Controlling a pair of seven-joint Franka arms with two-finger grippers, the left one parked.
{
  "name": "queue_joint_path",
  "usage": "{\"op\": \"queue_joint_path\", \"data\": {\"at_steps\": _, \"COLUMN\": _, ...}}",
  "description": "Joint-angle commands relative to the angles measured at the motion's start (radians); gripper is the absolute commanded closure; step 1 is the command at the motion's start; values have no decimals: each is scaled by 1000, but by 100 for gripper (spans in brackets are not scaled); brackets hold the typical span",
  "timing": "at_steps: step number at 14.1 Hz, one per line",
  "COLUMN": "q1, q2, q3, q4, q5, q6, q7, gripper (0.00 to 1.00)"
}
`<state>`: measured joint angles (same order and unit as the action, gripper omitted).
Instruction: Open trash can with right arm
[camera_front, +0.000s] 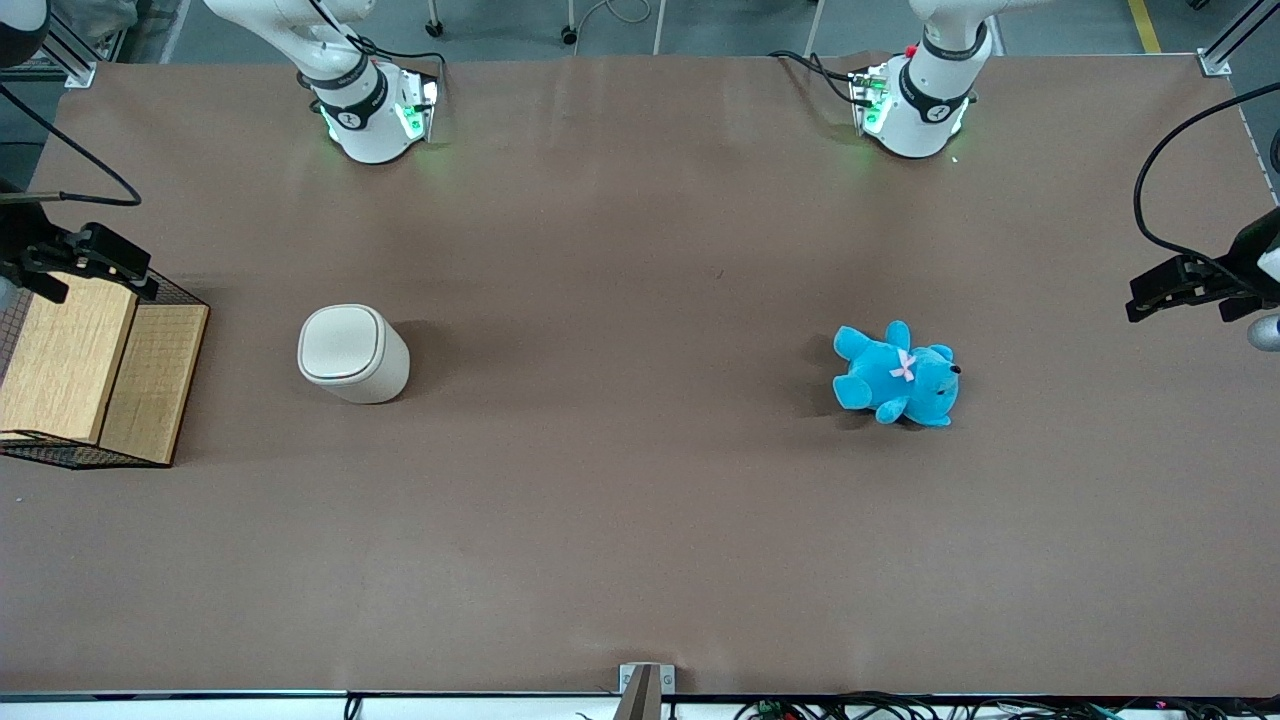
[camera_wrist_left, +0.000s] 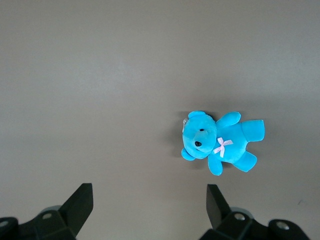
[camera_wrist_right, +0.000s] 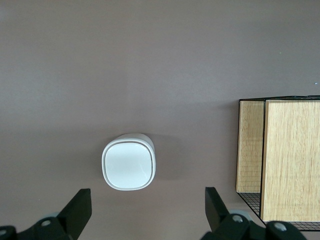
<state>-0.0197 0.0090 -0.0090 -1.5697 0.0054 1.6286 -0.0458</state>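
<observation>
Small cream-white plastic trash can (camera_front: 352, 353) (camera_wrist_right: 129, 161): upright on brown table (camera_front: 620, 500), lid closed, near wood-and-wire-mesh box (camera_front: 95, 370) (camera_wrist_right: 280, 160). Black two-finger gripper (camera_wrist_right: 145, 212) of right arm (camera_front: 350, 90) hovers high above, fingers (camera_wrist_right: 77, 210) spread wide, holding nothing.

blue teddy (camera_wrist_left: 220, 142) lying flat on bare brown tabletop (camera_wrist_left: 100, 75), pink bow (camera_wrist_left: 222, 146) on its chest, clear of the black fingertips (camera_wrist_left: 80, 202).

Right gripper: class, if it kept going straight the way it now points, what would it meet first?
Probably the bare table. The open gripper points down, high up; the trash can, lid shut, sits just off its line, though depth is unclear.
</observation>
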Motion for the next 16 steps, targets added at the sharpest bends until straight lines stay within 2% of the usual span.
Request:
{"op": "queue_joint_path", "data": {"at_steps": 1, "q1": -17, "q2": -29, "q3": 12, "q4": -33, "q5": 11, "q6": 2, "q7": 12, "gripper": 0}}
{"op": "queue_joint_path", "data": {"at_steps": 11, "q1": -19, "q2": 0, "q3": 12, "q4": -46, "q5": 11, "q6": 4, "q7": 12, "gripper": 0}}
{"op": "queue_joint_path", "data": {"at_steps": 16, "q1": -9, "q2": 26, "q3": 14, "q4": -177, "q5": 13, "q6": -4, "q7": 12, "gripper": 0}}
